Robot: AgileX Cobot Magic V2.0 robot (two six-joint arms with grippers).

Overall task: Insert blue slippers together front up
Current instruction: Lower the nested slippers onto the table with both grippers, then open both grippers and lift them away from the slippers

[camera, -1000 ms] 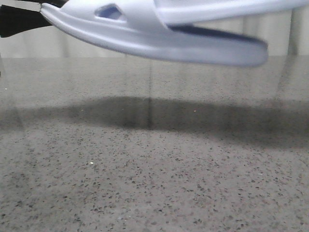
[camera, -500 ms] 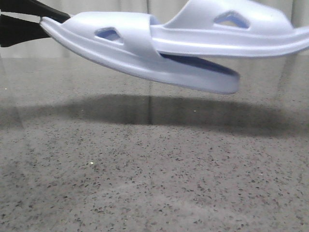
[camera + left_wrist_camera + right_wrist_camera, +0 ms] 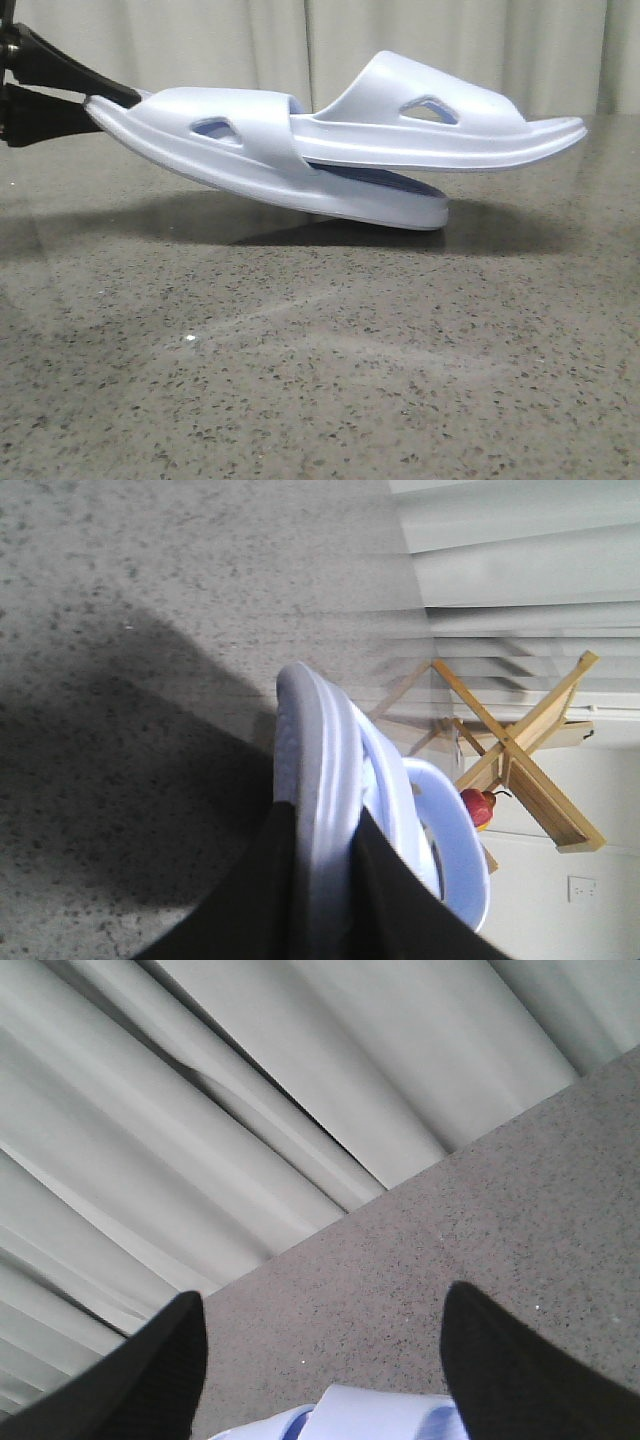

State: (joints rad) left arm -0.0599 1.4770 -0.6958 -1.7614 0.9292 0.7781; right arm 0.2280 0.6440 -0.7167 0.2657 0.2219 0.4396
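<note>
Judging by the nested slippers (image 3: 330,150), joining looks done: left claw (image 3: 320,880) clamps one toe end, right claw (image 3: 320,1340) apart, release onto worktop (image 3: 320,380) remaining.

Setting: indoor room, domestic or studio type unclear. Speckled grey stone tabletop (image 3: 330,380); pale pleated curtain (image 3: 250,45) backdrop; folding wooden rack (image 3: 520,750); white wall with socket (image 3: 582,888).
</note>
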